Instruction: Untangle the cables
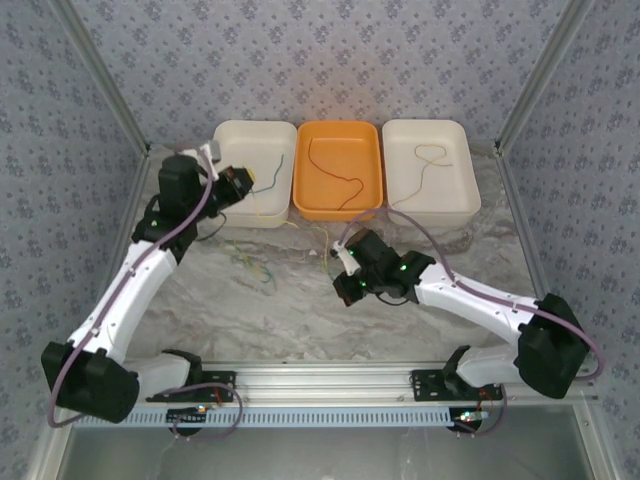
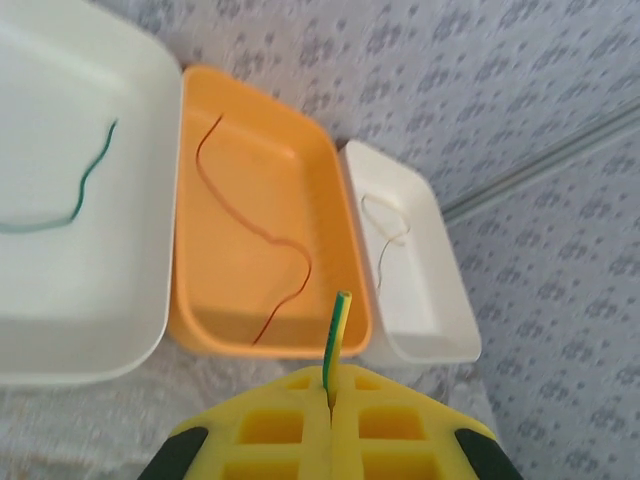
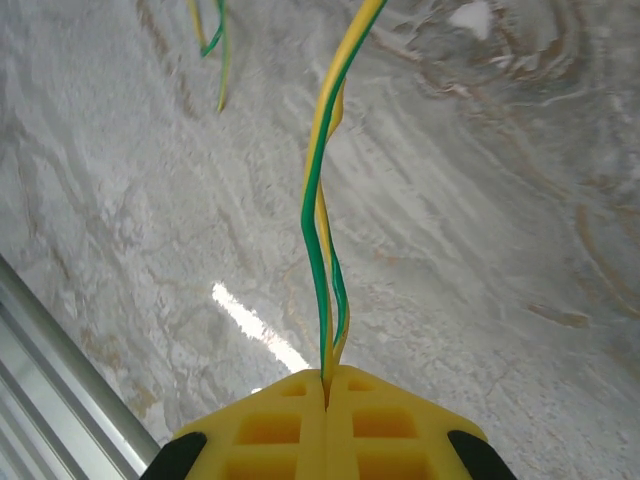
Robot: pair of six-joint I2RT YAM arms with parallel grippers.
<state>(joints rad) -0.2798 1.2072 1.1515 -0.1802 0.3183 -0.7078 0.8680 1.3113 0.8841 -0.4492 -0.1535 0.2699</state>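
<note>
The left end effector (image 2: 330,400) is clamped on the tip of a yellow-green cable (image 2: 338,335) near the orange tray (image 2: 186,150). The right end effector (image 3: 327,385) pinches two similar strands (image 3: 320,230) above the table (image 3: 500,250), probably so they can be drawn apart.

- Left pincer (image 2: 330,382): yellow; wire stub (image 2: 338,335) in it striped yellow-green.
- Ahead: orange tray (image 2: 230,290), dark red wire (image 2: 270,238); white tray (image 2: 100,290), dark green wire (image 2: 88,180).
- Right pincer (image 3: 327,380): yellow; its wires (image 3: 318,200) yellow-green; table (image 3: 500,250) below grey-marbled.

Left arm (image 1: 135,285) stretches forward, right arm (image 1: 470,298) folds inward; both pairs of jaws clamped together
</note>
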